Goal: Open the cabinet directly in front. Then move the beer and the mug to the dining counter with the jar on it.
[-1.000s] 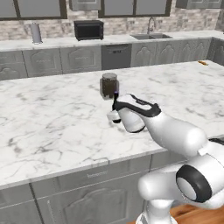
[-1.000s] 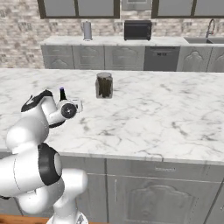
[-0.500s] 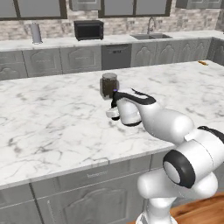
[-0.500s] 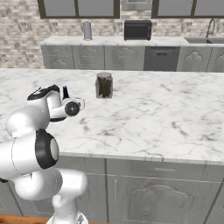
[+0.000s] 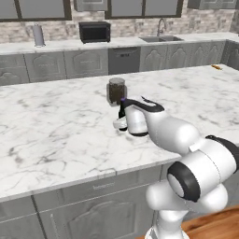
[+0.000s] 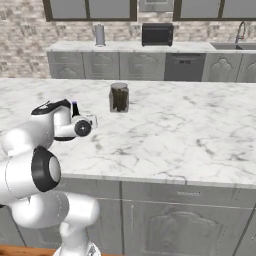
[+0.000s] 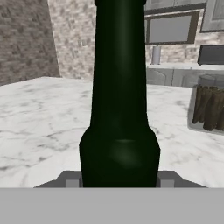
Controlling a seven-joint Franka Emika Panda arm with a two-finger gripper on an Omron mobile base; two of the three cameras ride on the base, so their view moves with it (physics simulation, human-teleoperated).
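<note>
gripper [image 7: 119,181] closed on the beer [image 7: 119,100], jaws part-way in, one either side of the bottle's lower body; hand view looks straight at the dark glass between them

beer upright, low over the dining counter [image 5: 56,126] or standing on it, can't tell which; sits just in front of the jar [image 5: 116,90], slightly apart from it. In the left base view only the neck and purple cap [image 5: 123,100] stick up past the white wrist; in the right base view the cap [image 6: 75,105] shows just behind the hand

bottle: slim, near-black glass with a green sheen, narrow neck widening to a round shoulder

jar: clear glass cylinder, grey lid on, filled most of the way with dark brown stick-like pieces; stands upright on the marble, mid-slab. In the hand view it sits at the right edge, right of the bottle

dining counter: wide white marble with grey veins, grey panelled fronts below

back wall: second marble worktop [image 6: 150,46] against brick, black microwave [image 5: 94,31], steel cylinder canister [image 5: 38,35], sink with tap [image 5: 161,37], glass-front upper cabinets [image 6: 90,9]
</note>
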